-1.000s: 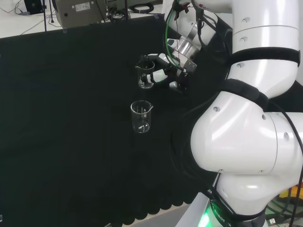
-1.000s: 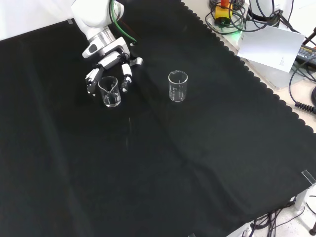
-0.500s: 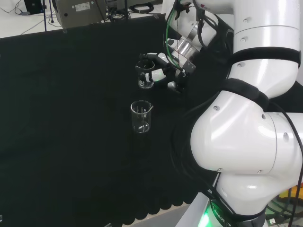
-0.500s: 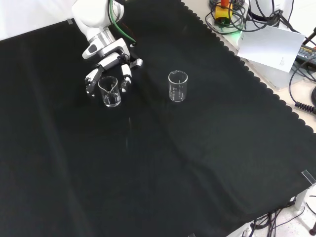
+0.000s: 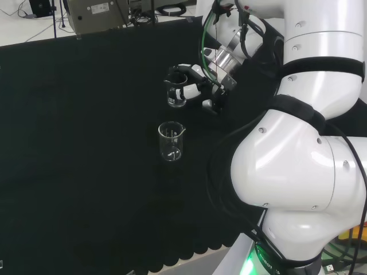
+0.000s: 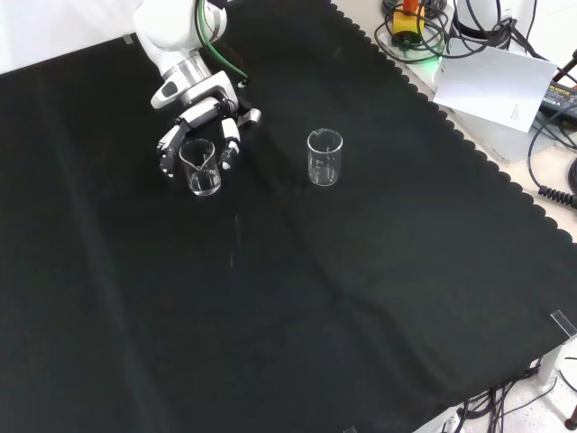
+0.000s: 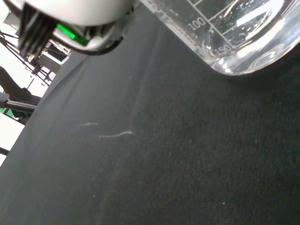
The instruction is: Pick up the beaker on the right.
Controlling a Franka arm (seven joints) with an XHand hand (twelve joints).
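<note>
- In the head view the hand (image 5: 198, 86) reaches out from the arm's white links (image 5: 309, 149) toward the far middle of the black cloth (image 5: 86, 143), its fingers curled around a clear glass beaker (image 5: 176, 94).
- In the front view the fingers (image 6: 230, 140) stand on both sides of that beaker, not yet gripping it: one dark-tipped finger sits at its left, and others lie along its right.
- The first beaker stays upright, with its spout pointing toward the front camera, and its base stands on the cloth.
- In the wrist view the beaker's rounded glass base (image 7: 243, 37) is close and large, with printed scale marks on its wall and dark cloth (image 7: 164, 164) beneath it.
- A second clear beaker (image 6: 325, 157) stands upright on the cloth, well apart from the hand.
- In the front view it is to the right of the first beaker; in the head view (image 5: 171, 141) it stands nearer the camera than the first one.
- Beyond the cloth's scalloped right edge in the front view lie a white sheet of paper (image 6: 491, 86) and some cables (image 6: 424, 36).
</note>
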